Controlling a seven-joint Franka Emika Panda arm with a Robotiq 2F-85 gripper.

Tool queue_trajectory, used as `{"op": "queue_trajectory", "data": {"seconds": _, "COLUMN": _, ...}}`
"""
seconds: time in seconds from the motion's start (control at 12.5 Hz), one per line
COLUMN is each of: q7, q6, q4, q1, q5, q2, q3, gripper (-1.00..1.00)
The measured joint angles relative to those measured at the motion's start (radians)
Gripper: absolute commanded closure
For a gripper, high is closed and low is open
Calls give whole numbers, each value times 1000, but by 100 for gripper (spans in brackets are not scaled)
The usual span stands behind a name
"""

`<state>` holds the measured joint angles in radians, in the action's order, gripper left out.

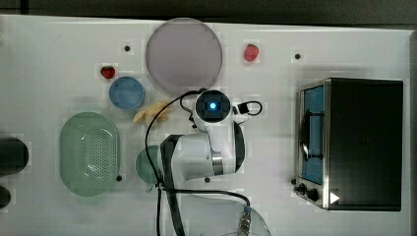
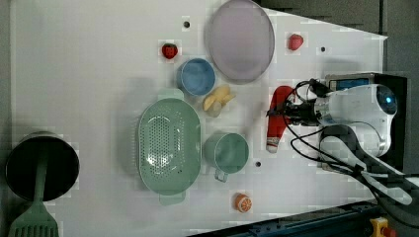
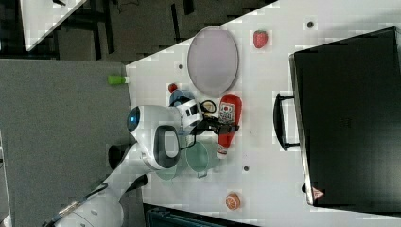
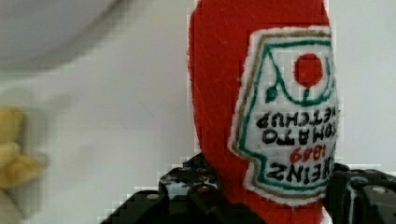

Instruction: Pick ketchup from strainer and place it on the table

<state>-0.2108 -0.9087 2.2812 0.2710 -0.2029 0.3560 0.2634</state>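
Gripper (image 3: 226, 126) of mine pinches the ketchup (image 3: 228, 124) at mid-body, one finger on either side of its label. Bottle lies over the table (image 2: 89, 64), well clear of the strainer (image 2: 169, 144), beyond the green cup (image 2: 226, 152) from it.

The ketchup (image 4: 219, 93) bore a white stitched label (image 4: 289, 116) at the right of the wrist view, its lettering upside down: "HEINZ" in black, a red "1869", then "TOMATO KETCHUP" in black, partly cut off at the label's edge. No other writing on the desk (image 1: 59, 59) could be read.
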Motion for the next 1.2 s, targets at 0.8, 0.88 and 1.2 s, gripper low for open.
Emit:
{"op": "queue_trajectory", "data": {"seconds": 0.8, "q7": -1, "q6": 25, "q4": -74, "q1": 32, "q5": -9, "q2": -51, "q3": 3, "gripper": -100}}
{"op": "queue_trajectory", "data": {"seconds": 0.88, "q7": -1, "q6": 69, "q4": -117, "q1": 29, "q5": -12, "q2": -87, "q3": 7, "gripper": -100}}
{"op": "queue_trajectory", "data": {"seconds": 1.2, "q7": 5, "q6": 294, "q4": -367, "q1": 17, "q5": 7, "q2": -197, "q3": 12, "gripper": -100}}
